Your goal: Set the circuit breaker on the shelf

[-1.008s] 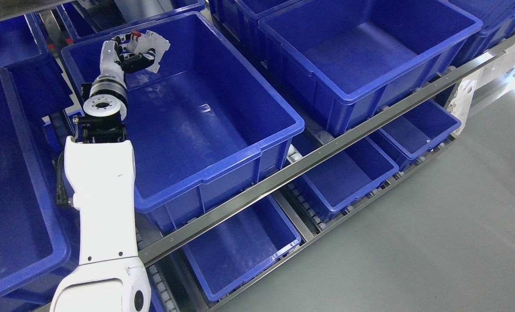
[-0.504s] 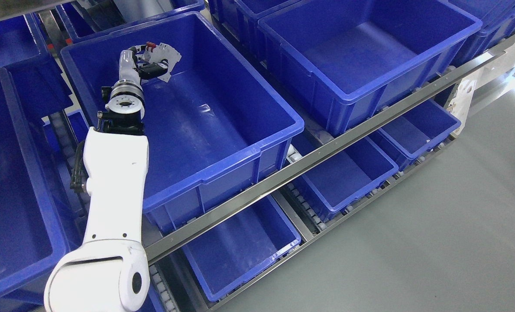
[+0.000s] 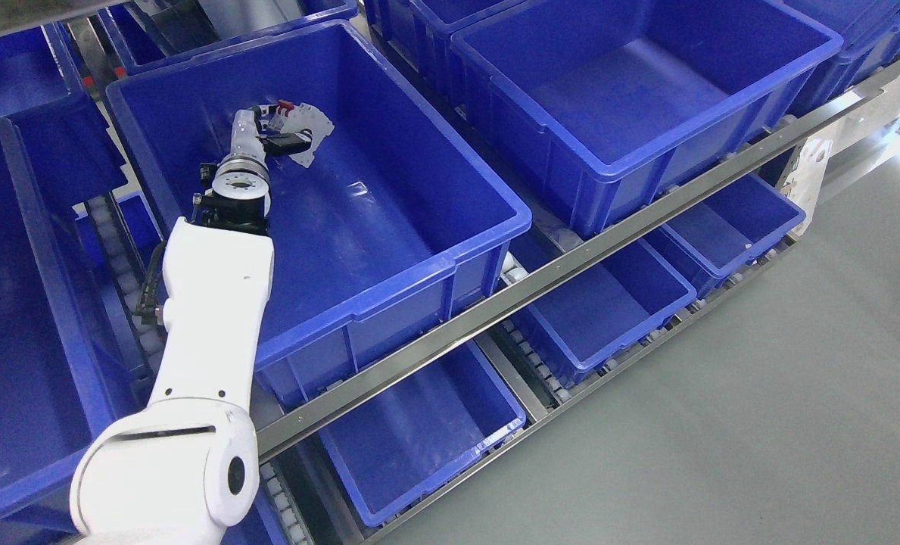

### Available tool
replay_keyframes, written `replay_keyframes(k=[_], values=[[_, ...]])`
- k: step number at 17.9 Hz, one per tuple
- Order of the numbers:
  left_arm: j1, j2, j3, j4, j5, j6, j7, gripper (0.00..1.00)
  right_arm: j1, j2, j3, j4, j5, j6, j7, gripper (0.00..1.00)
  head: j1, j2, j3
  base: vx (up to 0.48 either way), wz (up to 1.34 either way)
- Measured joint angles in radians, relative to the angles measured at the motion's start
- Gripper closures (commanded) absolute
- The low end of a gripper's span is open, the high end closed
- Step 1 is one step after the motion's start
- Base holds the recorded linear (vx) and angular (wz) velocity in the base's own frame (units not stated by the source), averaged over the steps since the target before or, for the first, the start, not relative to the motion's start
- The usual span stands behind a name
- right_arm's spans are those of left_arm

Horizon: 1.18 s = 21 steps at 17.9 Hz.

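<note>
A white circuit breaker (image 3: 309, 135) with a small red tab is held in my left hand (image 3: 283, 136), whose dark fingers are curled around it. The hand reaches down inside a large blue bin (image 3: 434, 250) on the upper shelf level, near the bin's back left part. The breaker sits low against the bin's inner back wall; I cannot tell whether it touches the floor. My white left arm (image 3: 207, 318) comes in from the lower left and crosses the bin's left rim. My right arm is out of view.
More blue bins stand around: one to the right (image 3: 646, 83), one at the left (image 3: 10, 318), several on the lower level (image 3: 419, 431). A metal shelf rail (image 3: 571, 265) runs diagonally in front. Grey floor (image 3: 760, 416) lies at the right.
My left hand has moved right and down with the circuit breaker, from above the bin's back left rim to deeper inside the bin. The arm has swung right with it.
</note>
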<state>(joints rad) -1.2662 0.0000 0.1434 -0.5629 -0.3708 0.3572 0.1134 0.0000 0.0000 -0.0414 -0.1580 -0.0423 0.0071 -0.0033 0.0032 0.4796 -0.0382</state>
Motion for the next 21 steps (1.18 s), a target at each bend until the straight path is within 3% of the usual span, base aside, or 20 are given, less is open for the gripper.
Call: replay_keyframes(k=[4, 7, 10, 16, 21], values=[[-0.005, 0.0, -0.004, 0.041, 0.0, -0.001, 0.0, 0.31, 0.0, 0.0, 0.0, 0.0, 0.0, 0.0, 0.0, 0.0, 0.0, 0.0, 0.0, 0.0, 0.0], [-0.011, 0.0, -0.005, 0.057, 0.002, -0.004, 0.0, 0.1, 0.0, 0.0, 0.0, 0.0, 0.0, 0.0, 0.0, 0.0, 0.0, 0.0, 0.0, 0.0, 0.0], [-0.032, 0.01, 0.0, 0.059, 0.004, -0.001, -0.001, 0.01, 0.0, 0.0, 0.0, 0.0, 0.0, 0.0, 0.0, 0.0, 0.0, 0.0, 0.0, 0.0, 0.0], [-0.024, 0.042, 0.066, -0.071, 0.016, 0.008, -0.096, 0.01, 0.0, 0.0, 0.0, 0.0, 0.0, 0.0, 0.0, 0.0, 0.0, 0.0, 0.0, 0.0, 0.0], [0.097, 0.043, 0.116, -0.31, 0.065, 0.012, -0.205, 0.0, 0.0, 0.0, 0.0, 0.0, 0.0, 0.0, 0.0, 0.0, 0.0, 0.0, 0.0, 0.0, 0.0]])
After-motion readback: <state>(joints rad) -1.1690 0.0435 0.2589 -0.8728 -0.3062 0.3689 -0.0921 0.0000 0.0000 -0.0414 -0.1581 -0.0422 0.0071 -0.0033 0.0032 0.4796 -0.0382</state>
